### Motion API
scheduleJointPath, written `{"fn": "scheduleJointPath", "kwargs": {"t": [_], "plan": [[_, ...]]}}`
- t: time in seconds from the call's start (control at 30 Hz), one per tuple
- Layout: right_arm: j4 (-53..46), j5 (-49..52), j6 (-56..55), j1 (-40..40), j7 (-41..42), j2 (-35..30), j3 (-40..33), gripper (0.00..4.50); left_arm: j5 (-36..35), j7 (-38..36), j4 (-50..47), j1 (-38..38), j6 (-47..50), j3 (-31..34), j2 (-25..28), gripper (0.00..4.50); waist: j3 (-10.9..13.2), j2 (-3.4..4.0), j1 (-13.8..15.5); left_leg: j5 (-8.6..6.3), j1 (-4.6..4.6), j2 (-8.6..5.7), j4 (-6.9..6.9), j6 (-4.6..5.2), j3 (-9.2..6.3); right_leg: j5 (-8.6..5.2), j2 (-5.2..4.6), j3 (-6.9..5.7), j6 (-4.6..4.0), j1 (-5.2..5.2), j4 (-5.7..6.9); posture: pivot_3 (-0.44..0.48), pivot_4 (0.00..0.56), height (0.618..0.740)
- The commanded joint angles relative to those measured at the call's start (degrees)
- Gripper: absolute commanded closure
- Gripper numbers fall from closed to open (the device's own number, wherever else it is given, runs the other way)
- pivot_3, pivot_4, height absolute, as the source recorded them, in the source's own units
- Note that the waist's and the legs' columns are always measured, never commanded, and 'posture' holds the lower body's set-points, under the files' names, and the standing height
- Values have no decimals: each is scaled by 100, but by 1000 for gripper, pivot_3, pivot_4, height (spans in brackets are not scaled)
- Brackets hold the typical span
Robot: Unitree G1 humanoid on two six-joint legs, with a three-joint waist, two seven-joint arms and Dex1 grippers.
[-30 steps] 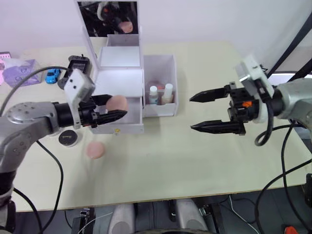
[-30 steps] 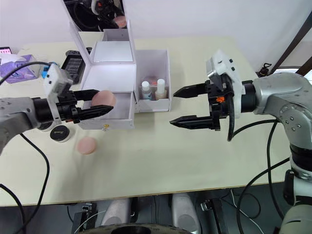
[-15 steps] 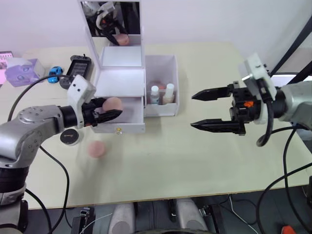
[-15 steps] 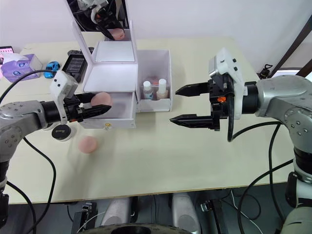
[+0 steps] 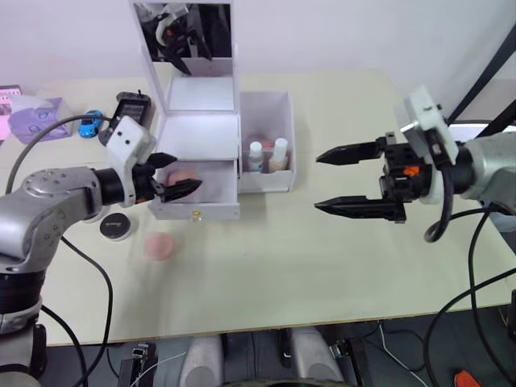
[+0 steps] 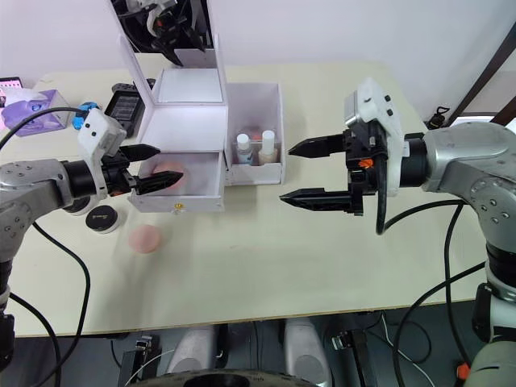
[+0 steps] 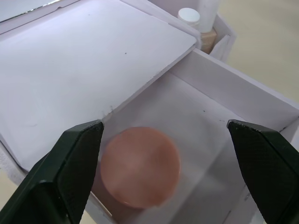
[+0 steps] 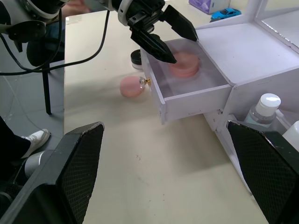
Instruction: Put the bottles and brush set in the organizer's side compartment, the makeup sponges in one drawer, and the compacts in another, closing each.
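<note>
1. My left gripper, fingers spread and empty, hovers over the open drawer, where one makeup sponge lies flat.
2. The second sponge sits on the table in front of the drawer, nearest my left arm.
3. My right gripper hangs open, well apart beyond the side compartment.

My two head cameras look forward and down from above the near edge of the worktop, taking in the whole organizer at middle distance; the right eye sits slightly offset, so the organizer appears further left in it. The left wrist camera looks steeply down into the organizer's open drawer from very close, a pink sponge lying inside. The right wrist camera faces the organizer from well off, low over the worktop. All four views share that open drawer and sponge.
</note>
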Motion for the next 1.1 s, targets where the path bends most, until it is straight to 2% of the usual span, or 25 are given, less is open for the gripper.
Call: {"fn": "scheduleJointPath", "kwargs": {"t": [0.03, 0.27, 0.4, 0.53, 0.63, 0.77, 0.83, 0.97, 1.1], "plan": [[4, -18, -128, -93, 90, -103, -61, 0, -94, -126, -203, -146, 68, 405, 191, 78, 0, 0, 1, 0, 0, 0, 1, 0, 0, 0, 0, 0, 0, 0, 2, 0, 150, 740], [227, -369, -554, 74, 199, -114, -120, 0, -435, -851, -214, -74, -207, 985, 348, 78, 0, 0, 1, 0, -1, 0, 8, 0, -1, 0, 0, 0, 0, 0, 6, 0, 150, 740], [589, -830, -1186, 402, 169, -31, -276, 0, -195, -1168, 322, 33, -600, 1323, 553, 78, -1, -1, 0, 0, -1, 0, 12, 0, -1, 0, 0, 0, 0, 3, 5, 0, 150, 740], [1493, -1691, -2452, 1111, 202, 6, -554, 0, 689, -1680, 1821, 668, -1931, 1855, 952, 78, -3, 1, -26, 0, 6, 0, 12, 0, 2, 1, 1, 0, -1, 4, 7, 0, 150, 740], [1990, -1992, -2883, 1377, 165, 24, -686, 0, 969, -2035, 2568, 936, -2563, 2022, 1098, 78, -2, 3, -16, 0, 6, 1, 10, 0, 5, 1, -1, 0, -2, 2, 7, 0, 150, 740], [3100, -2441, -3639, 1838, -155, 141, -1139, 0, 1385, -2380, 4535, 1080, -3618, 2465, 1505, 78, -3, -2, -2, 0, 1, 2, 12, 0, 6, 2, -2, -1, -3, -1, 7, 0, 150, 740], [3451, -2546, -3844, 2098, -227, 173, -1317, 0, 1550, -2563, 5214, 1186, -4118, 2506, 1630, 78, -4, -1, 2, 0, 1, 1, 9, 0, 10, 1, -5, -1, -3, -1, 3, 0, 150, 740], [4087, -2735, -4335, 2510, -284, 239, -1557, 0, 1688, -2667, 6030, 1406, -4613, 2588, 1536, 78, -5, 8, -1, -1, 3, 0, 8, 0, 21, 1, -16, -1, -3, -1, 5, 0, 150, 740], [4234, -2850, -4541, 2715, -282, 251, -1566, 0, 1644, -2669, 6184, 1555, -4792, 2632, 1382, 78, -6, 7, -8, -1, 8, 1, 8, 0, 21, 2, -15, -1, -3, 1, 10, 0, 150, 740]]}}
